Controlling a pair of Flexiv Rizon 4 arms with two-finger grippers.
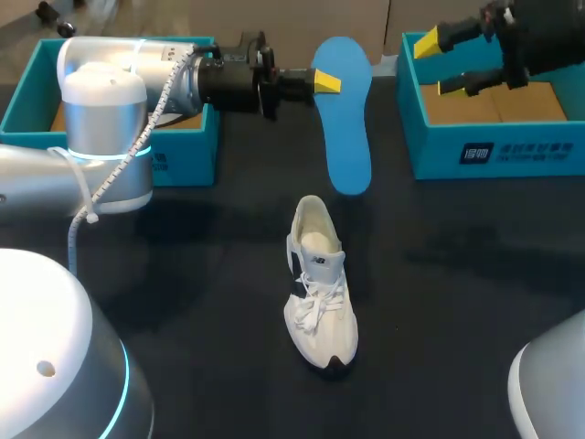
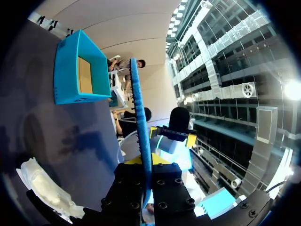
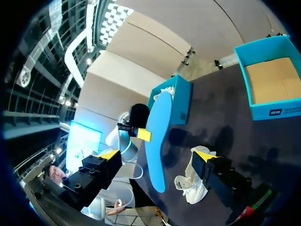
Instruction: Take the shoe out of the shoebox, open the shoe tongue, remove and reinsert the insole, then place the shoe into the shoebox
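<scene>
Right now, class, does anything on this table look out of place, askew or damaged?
The blue insole is out of the white sneaker: the left claw holds it by one edge above the table. The sneaker stands upright with its mouth open. Nothing looks spilled or damaged.

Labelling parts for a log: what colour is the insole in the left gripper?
Bright blue insole, clearest in the head view.

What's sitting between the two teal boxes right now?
The blue insole, held off the table, with the left gripper shut on its edge. The head view shows it best.
</scene>
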